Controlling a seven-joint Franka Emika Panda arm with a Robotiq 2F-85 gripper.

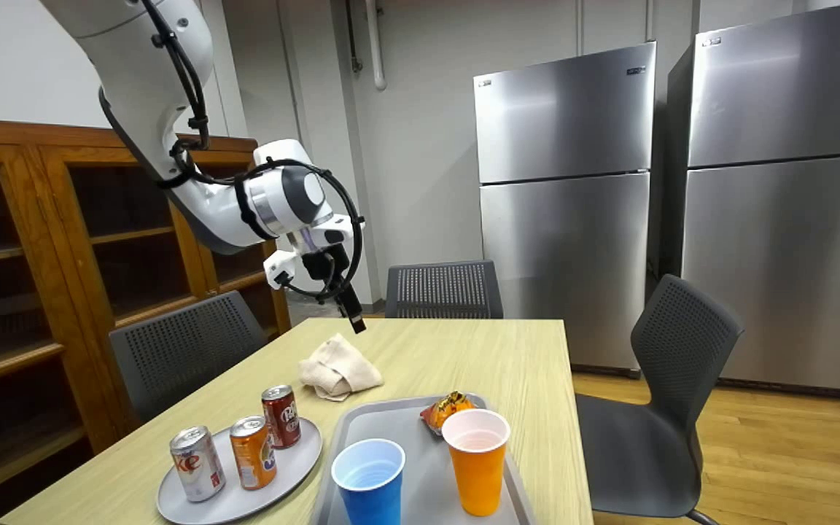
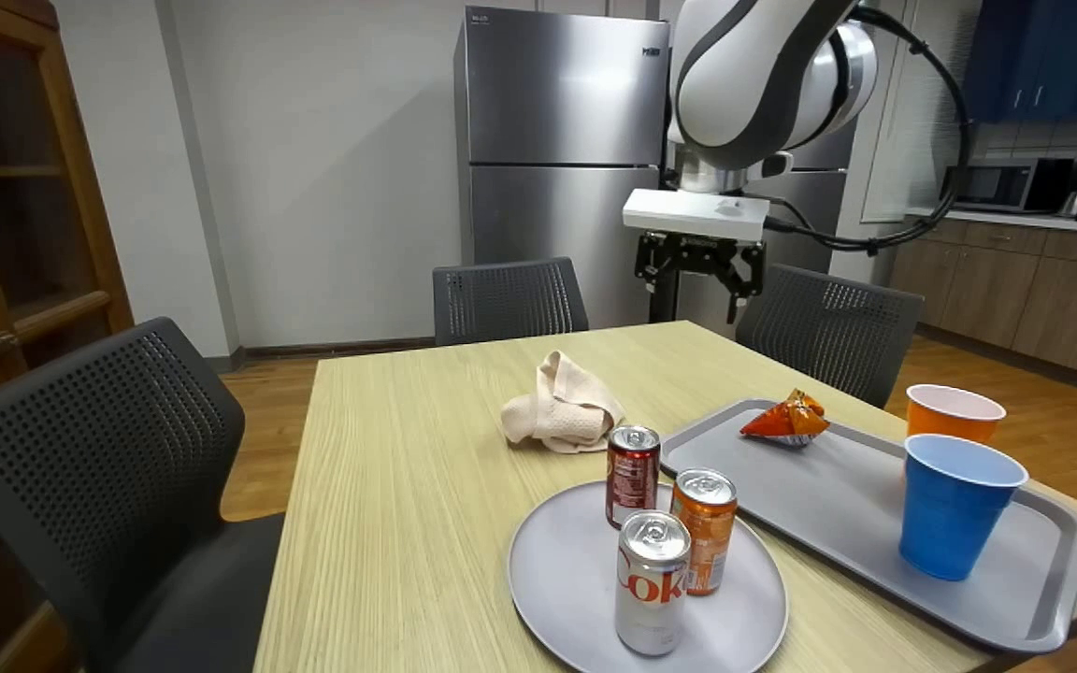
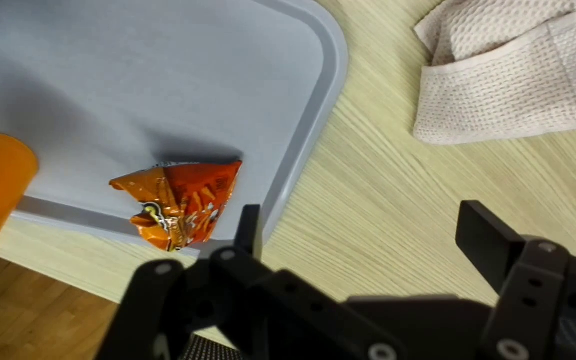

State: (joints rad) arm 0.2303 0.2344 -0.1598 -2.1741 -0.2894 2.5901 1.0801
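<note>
My gripper (image 3: 360,225) stands open above the table, with only bare tabletop visible between its fingers. In the wrist view, an orange snack bag (image 3: 183,205) lies just beyond the left finger, inside a corner of the grey tray (image 3: 335,55). A crumpled beige cloth (image 3: 508,90) rests on the table, towards the upper right of that view. The tray also bears a blue cup (image 2: 954,514) and an orange cup (image 1: 477,467), both upright in the exterior views. Nothing touches the gripper.
A round grey plate (image 2: 552,570) holds a silver Coke can (image 2: 651,598), an orange can (image 2: 707,533) and a dark red can (image 2: 632,481). Chairs surround the table, including a black chair (image 1: 682,379). A wooden cabinet (image 1: 33,292) and steel refrigerators (image 1: 566,219) stand behind.
</note>
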